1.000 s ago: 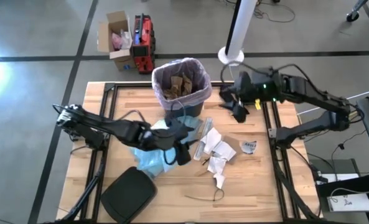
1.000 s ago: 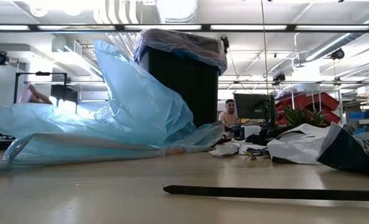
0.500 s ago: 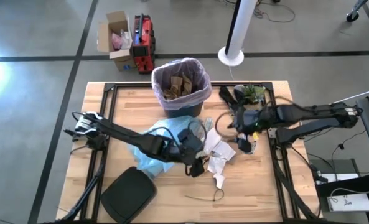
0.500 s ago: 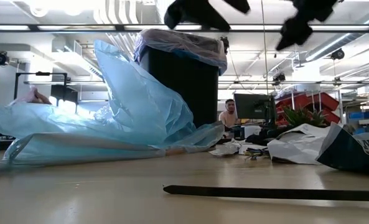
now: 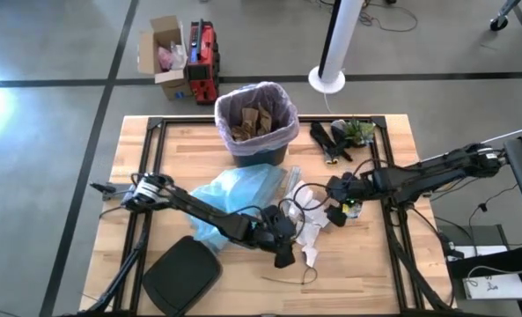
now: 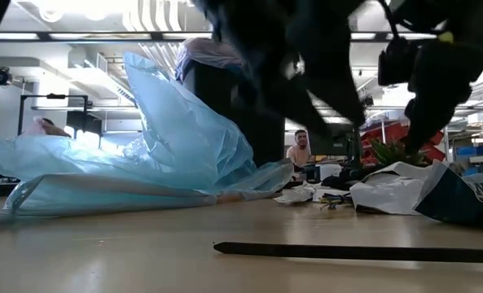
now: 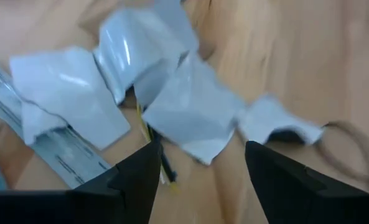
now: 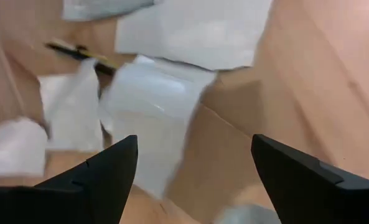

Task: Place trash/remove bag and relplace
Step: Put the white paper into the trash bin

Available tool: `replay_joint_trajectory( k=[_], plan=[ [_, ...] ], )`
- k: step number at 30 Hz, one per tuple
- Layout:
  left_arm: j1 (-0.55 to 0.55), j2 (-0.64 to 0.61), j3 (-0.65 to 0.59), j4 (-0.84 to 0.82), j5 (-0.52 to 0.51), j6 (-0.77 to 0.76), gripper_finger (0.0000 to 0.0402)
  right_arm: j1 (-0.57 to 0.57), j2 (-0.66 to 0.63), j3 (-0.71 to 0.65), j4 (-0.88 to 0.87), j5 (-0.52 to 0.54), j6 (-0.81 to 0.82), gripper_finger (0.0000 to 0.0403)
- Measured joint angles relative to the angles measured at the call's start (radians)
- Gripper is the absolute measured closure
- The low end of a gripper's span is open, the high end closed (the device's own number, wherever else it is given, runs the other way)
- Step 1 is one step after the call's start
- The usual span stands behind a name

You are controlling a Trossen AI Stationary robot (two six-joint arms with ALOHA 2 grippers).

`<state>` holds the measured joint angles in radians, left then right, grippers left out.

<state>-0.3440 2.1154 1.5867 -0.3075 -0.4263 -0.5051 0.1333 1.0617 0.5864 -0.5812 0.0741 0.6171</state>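
The table (image 5: 164, 141) is pale butcher-block wood with visible plank seams, set in a black metal frame. At its far edge stands the black waste bin (image 5: 257, 119), lined with the bag (image 5: 283, 134), a thin, translucent pinkish-white film folded over the rim; crumpled brown paper pieces (image 5: 249, 123) lie inside.

In front of the bin lies a light blue plastic bag (image 5: 228, 201), glossy and heavily creased; in the low view it rises in a tall fold. A black lid (image 5: 182, 274) with rounded corners rests at the near left.

The trash, white paper scraps (image 5: 309, 213), lies on the wood right of the blue bag: flat, angular, torn sheets, overlapping. One scrap in the low view carries partial lettering reading "NTV"; nothing else can be read.

My left gripper (image 5: 283, 253) is low over the near edge of the scraps, fingers (image 7: 131, 180) spread apart, nothing between them. My right gripper (image 5: 338, 211) is at the scraps' right edge, fingers (image 8: 112, 171) likewise apart and empty, white paper directly ahead.

Black and green clutter (image 5: 341, 136) sits right of the bin.
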Motion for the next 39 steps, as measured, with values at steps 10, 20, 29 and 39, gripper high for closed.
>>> replay_joint_trajectory(
  k=[10,20,29,39],
  plan=[
    [0.007,0.123,0.000,0.110,-0.038,0.108,0.0171,0.000,0.161,-0.079,0.381,-0.102,0.083,0.0114],
    [0.031,0.135,0.000,0.110,-0.195,0.159,0.0176,0.000,0.268,-0.036,0.553,-0.247,0.061,0.0119],
    [0.039,0.135,0.004,0.124,-0.194,0.237,0.0189,0.000,0.277,-0.034,0.620,-0.292,0.063,0.0132],
    [0.037,0.112,0.015,0.110,-0.195,0.268,0.0318,0.000,0.184,-0.022,0.613,-0.344,0.041,0.0124]
  ],
)
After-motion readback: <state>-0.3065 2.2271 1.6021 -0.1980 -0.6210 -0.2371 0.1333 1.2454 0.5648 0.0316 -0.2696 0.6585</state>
